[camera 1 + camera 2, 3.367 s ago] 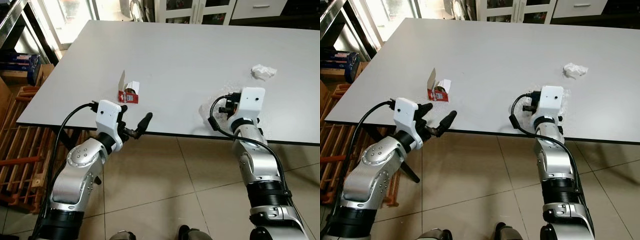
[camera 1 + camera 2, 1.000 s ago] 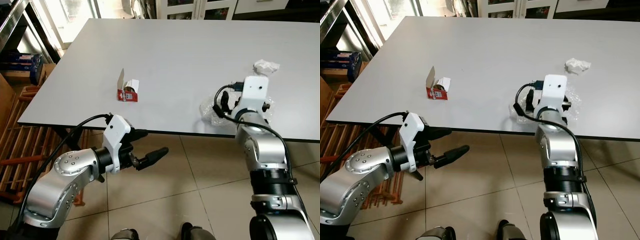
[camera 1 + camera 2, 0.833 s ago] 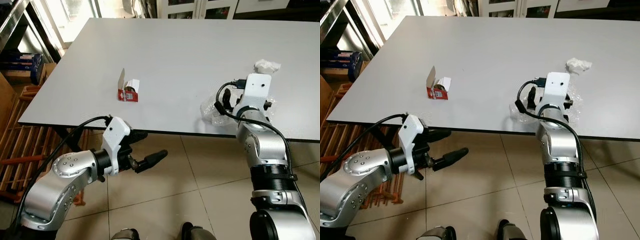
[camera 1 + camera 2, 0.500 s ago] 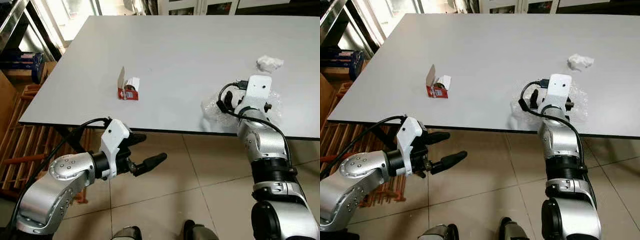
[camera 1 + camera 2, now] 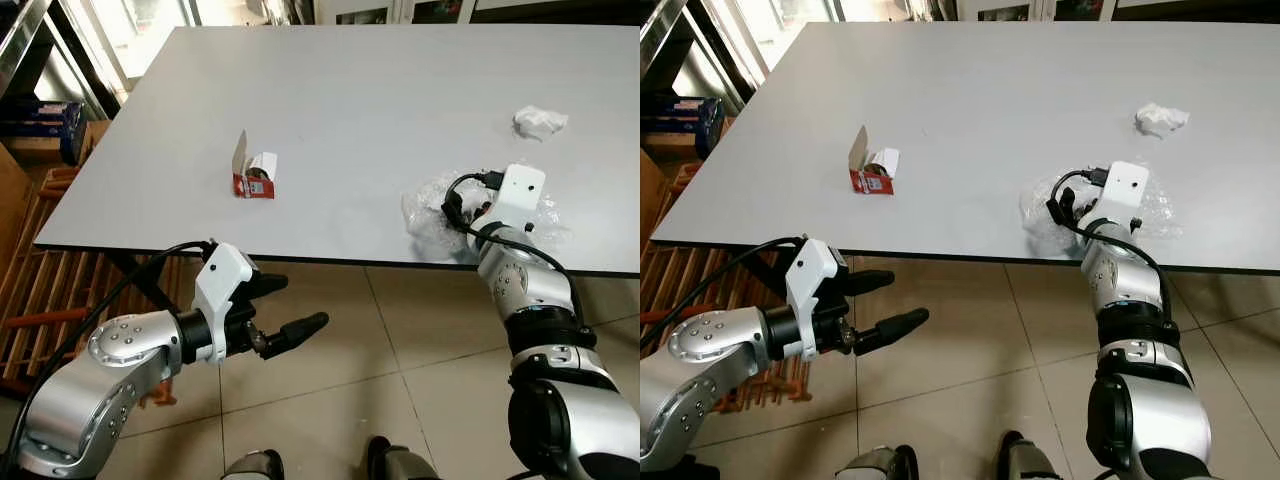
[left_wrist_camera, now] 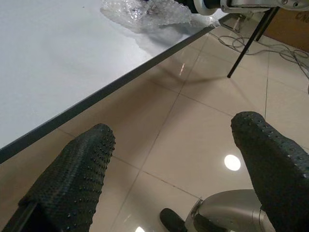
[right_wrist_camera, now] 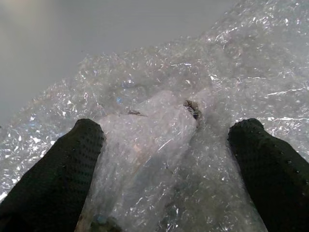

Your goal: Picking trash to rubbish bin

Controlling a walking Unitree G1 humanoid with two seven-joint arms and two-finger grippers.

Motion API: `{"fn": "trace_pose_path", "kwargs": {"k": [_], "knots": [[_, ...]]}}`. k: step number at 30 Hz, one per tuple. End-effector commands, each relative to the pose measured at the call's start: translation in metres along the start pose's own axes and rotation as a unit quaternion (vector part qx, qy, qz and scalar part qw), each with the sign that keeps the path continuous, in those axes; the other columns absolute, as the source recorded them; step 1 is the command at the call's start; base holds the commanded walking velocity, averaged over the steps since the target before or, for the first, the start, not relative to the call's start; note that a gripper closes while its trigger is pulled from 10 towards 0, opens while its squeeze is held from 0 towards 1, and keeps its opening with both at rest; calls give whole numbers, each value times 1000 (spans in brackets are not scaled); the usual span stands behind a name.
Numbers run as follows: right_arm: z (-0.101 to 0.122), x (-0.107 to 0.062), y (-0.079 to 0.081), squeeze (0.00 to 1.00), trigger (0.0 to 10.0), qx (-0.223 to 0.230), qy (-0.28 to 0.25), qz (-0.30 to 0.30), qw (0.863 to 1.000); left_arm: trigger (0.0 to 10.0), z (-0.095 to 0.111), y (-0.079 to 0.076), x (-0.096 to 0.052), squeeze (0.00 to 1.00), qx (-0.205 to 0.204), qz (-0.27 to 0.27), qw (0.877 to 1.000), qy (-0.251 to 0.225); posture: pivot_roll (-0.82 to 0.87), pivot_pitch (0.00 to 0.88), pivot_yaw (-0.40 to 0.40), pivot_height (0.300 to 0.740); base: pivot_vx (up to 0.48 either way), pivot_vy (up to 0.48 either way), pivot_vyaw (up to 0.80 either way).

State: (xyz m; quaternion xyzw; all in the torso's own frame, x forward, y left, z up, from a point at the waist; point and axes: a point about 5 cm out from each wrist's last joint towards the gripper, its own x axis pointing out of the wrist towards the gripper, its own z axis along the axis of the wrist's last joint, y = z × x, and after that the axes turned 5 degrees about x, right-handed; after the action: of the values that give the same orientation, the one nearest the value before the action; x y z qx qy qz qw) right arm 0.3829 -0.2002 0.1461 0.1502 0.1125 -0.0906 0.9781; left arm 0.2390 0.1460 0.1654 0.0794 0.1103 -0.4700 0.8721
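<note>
1. The right gripper (image 7: 166,145) is resting over the bubble wrap (image 7: 159,121) at the bench (image 5: 380,110) front edge, jaws spread astride it.
2. The left gripper (image 5: 285,310) is hovering in front of the bench (above floor tiles), jaws spread and holding nothing.
3. A red carton (image 5: 253,180) and crumpled tissue (image 5: 540,122) are lying apart on the bench.

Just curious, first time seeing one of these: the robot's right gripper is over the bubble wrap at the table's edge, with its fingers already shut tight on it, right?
Not quite. The right gripper is over the bubble wrap, but the right wrist view shows its fingers spread open on either side of the bunched wrap, not shut on it.
</note>
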Motion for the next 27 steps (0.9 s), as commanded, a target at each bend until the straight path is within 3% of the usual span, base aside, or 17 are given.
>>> {"fn": "trace_pose_path", "kwargs": {"k": [1, 9, 10, 11, 27], "knots": [[-38, -3, 0, 0, 10000, 16, 75, 0, 997, 10000, 1, -2, -3, 0, 3, -1, 1000, 3, 169, 215, 68, 740, 0, 0, 0], [-63, -6, 1, 0, 10000, 42, 112, 6, 993, 10000, 2, -4, -2, 0, 2, -2, 1000, 2, 166, 212, 69, 740, 0, 0, 0], [-67, -7, 1, 0, 3098, 48, 119, 9, 992, 10000, 2, -4, -2, 0, 2, -2, 1000, 2, 168, 213, 69, 740, 0, 0, 0], [-69, -7, 2, 0, 0, 51, 122, 13, 991, 10000, 2, -4, -2, 0, 3, -2, 1000, 2, 170, 214, 70, 740, 0, 0, 0], [-80, -9, 1, 0, 0, 50, 137, 18, 989, 10000, 3, -4, -3, 0, 5, 0, 1000, 0, 174, 215, 68, 740, 0, 0, 0]]}}
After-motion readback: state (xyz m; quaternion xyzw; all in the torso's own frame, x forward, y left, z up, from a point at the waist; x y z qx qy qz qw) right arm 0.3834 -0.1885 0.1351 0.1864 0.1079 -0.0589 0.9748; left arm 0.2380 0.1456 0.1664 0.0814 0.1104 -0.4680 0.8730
